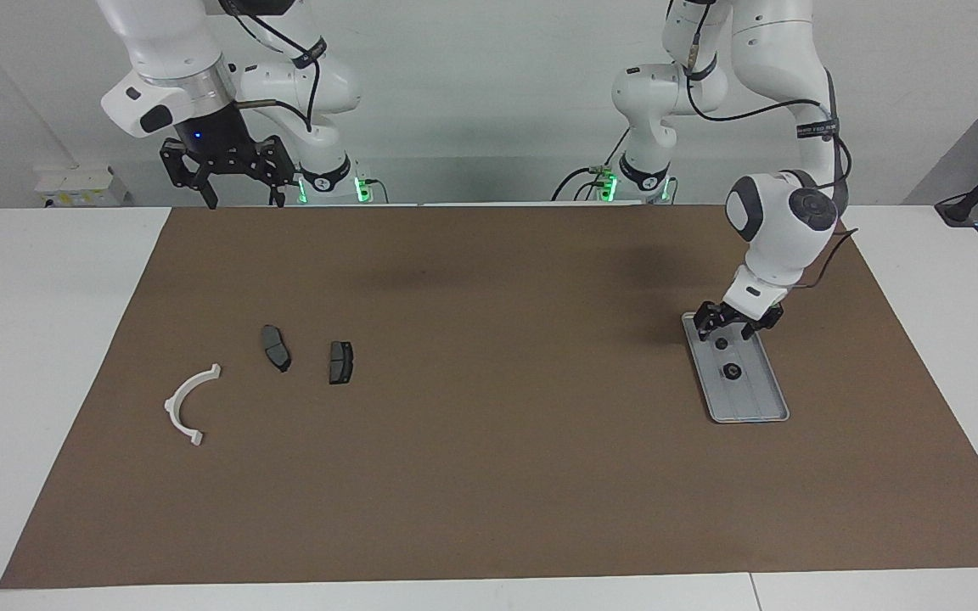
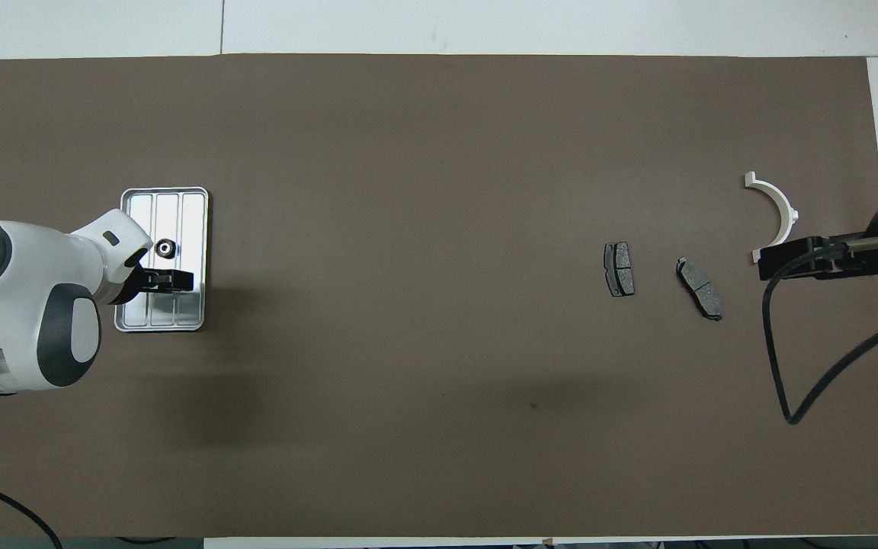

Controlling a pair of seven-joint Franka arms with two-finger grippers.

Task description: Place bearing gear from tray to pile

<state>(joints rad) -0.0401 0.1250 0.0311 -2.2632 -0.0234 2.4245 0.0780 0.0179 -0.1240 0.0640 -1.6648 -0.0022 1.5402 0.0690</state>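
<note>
The bearing gear [image 1: 732, 372] is lying mid-tray [image 1: 773, 409], still ungrasped; the left gripper [image 1: 735, 327], jaws spread wide, is down at the tray's robot-side end, about to close on a second part there. The right gripper [image 1: 238, 191], open, is waiting above the pile [image 1: 277, 348].

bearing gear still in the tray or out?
In. The gear lies on the tray floor, untouched; the left claw is down at the tray's robot end, holding nothing.
</note>
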